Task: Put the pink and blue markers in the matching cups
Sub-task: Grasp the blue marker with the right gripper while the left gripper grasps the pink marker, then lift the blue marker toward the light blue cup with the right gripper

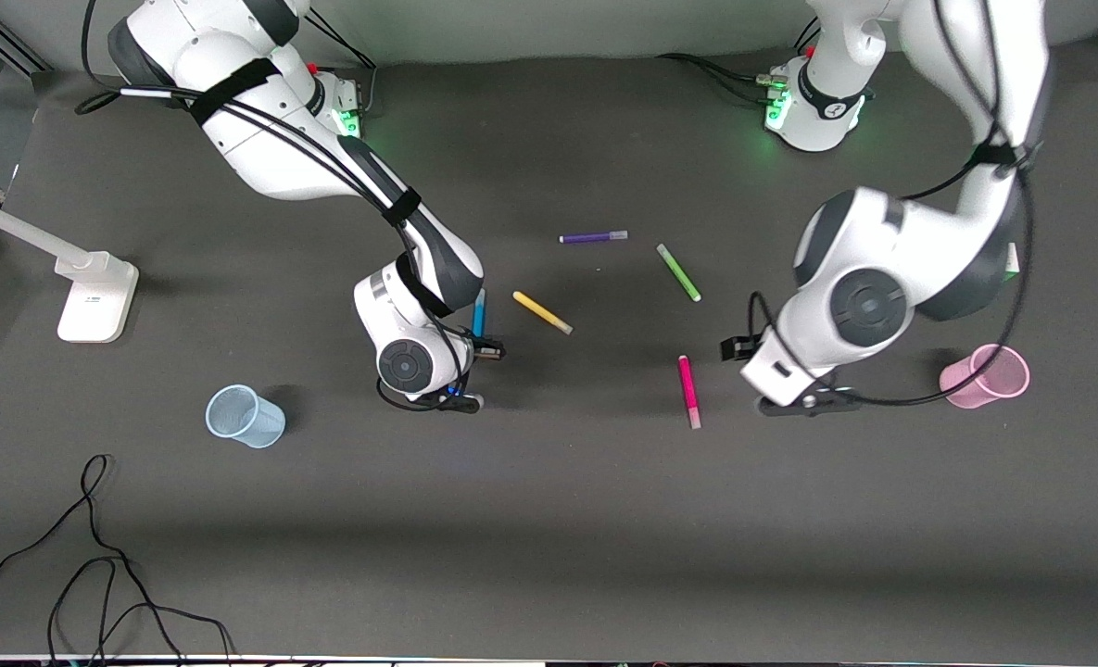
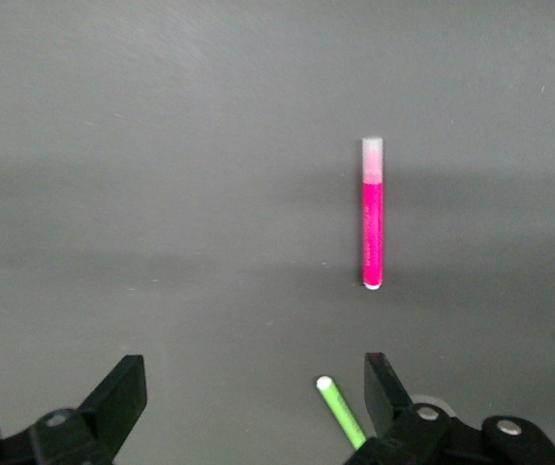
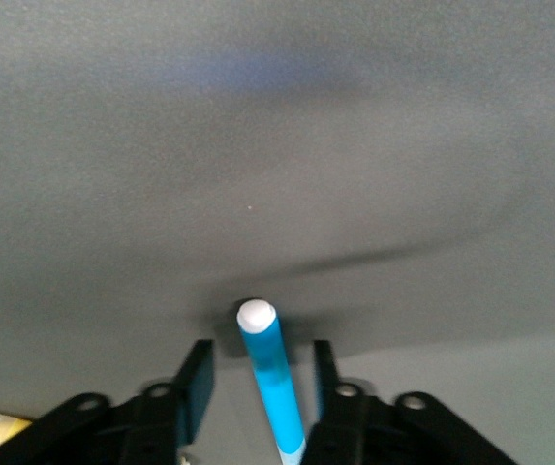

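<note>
I am holding my left claw (image 2: 248,412) spread wide over the counter (image 1: 549,519) near the pink marker (image 1: 688,390), which is lying flat. My right claw (image 3: 256,387) is straddling the blue marker (image 3: 269,373), not yet pinching. Both look light, stiff, slick; mid-barrel grips seem best. The blue cup (image 1: 244,416) and pink cup (image 1: 986,375) are waiting at opposite ends.

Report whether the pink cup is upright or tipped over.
Tipped over: the pink cup lies on its side on the table.
</note>
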